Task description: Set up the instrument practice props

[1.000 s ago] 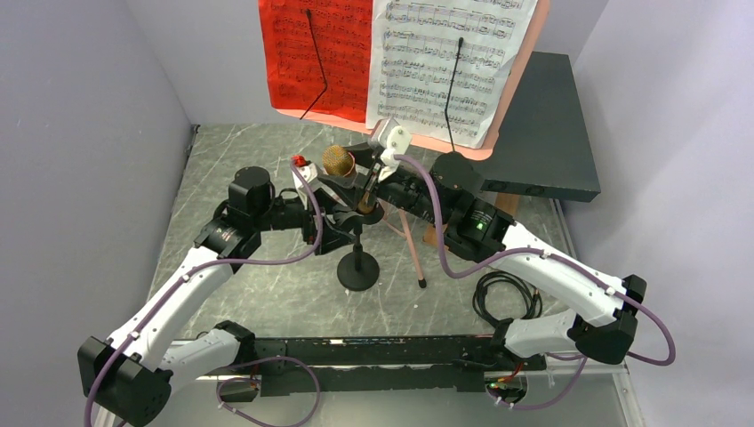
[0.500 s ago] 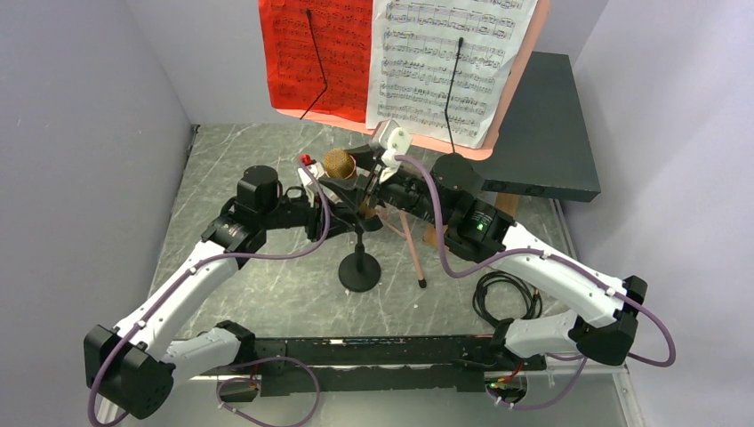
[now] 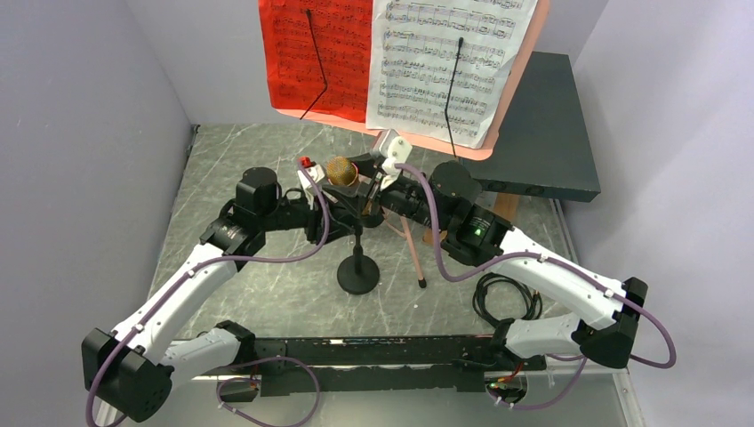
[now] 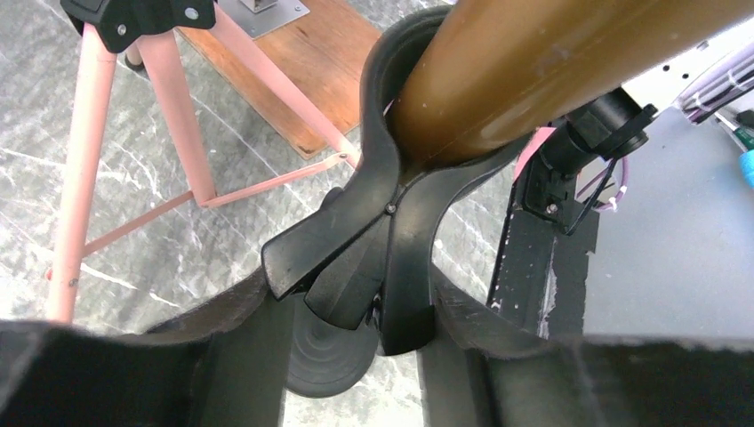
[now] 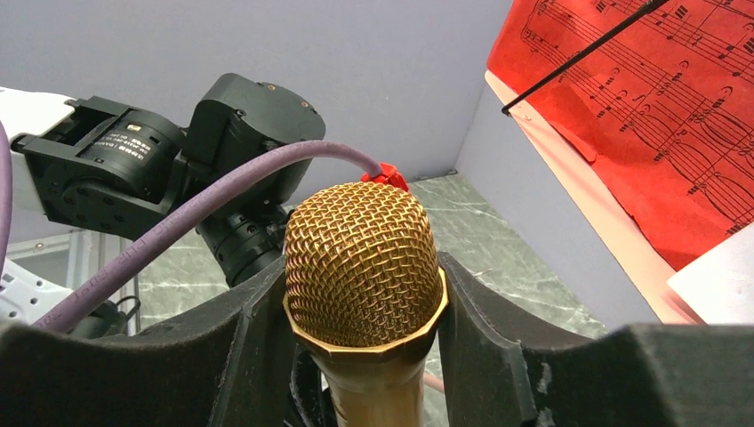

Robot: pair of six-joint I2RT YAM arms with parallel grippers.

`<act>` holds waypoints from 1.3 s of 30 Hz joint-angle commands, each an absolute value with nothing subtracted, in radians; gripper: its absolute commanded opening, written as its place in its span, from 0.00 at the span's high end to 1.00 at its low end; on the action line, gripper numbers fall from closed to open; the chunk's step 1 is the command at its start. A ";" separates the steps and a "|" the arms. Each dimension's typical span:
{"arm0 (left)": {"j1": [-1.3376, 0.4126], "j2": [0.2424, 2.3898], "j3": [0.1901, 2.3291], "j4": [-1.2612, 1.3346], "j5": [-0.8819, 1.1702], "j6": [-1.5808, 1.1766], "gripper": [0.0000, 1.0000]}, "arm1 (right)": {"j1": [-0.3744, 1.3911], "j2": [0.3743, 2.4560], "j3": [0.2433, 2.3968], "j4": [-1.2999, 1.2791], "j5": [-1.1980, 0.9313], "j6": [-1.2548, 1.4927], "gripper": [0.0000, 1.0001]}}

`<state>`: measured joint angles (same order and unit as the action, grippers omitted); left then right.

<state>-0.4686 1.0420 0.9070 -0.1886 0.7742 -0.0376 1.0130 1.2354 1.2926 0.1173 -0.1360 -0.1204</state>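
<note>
**Two-arm microphone mounting, three views.** We show the gold microphone (image 5: 363, 258) at the centre of the table (image 3: 231, 169), held up between both arms above the round base of the black mic stand (image 3: 358, 274).

- **Right wrist view:** the right gripper (image 5: 364, 342) is closed on the microphone just below its mesh head. One padded finger (image 5: 240, 356) presses on each side of the gold collar, and the head points upward.
- **Left wrist view:** the left gripper (image 4: 351, 298) is closed around the lower levers of the stand's spring clip (image 4: 391, 196). The microphone's smooth gold body lies in the clip's upper jaws, tilted across the frame. We see the stand's round base directly below the clip.
- **Overhead view:** the two grippers meet head-on over the mic stand, the left arm reaching in from the left and the right arm from the right.

The pink music stand (image 3: 412, 245) stands just behind the mic stand, with one tripod leg planted beside the round base. Its desk carries a red music sheet (image 3: 316, 53) on the left and a white music sheet (image 3: 445, 62) on the right, each held by a thin black wire arm.

A dark box (image 3: 542, 124) on a wooden board (image 4: 302, 71) sits at the right rear. A coiled black cable (image 3: 502, 298) lies near the right arm's base.
</note>
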 commanded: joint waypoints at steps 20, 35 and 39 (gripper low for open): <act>-0.471 1.034 0.931 -0.182 0.805 -0.054 0.97 | 1.015 1.203 1.260 0.181 -0.158 -0.074 1.00; -0.470 1.013 0.923 -0.176 0.853 -0.055 0.50 | 1.015 1.182 1.216 0.204 -0.113 -0.067 1.00; -0.471 1.007 0.913 -0.150 0.899 -0.073 0.18 | 1.015 1.180 1.204 0.218 -0.087 -0.043 1.00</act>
<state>-0.4675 1.0367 0.9047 -0.2134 0.8234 -0.0681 1.0142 1.2018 1.2194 0.1787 -0.1204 -0.0696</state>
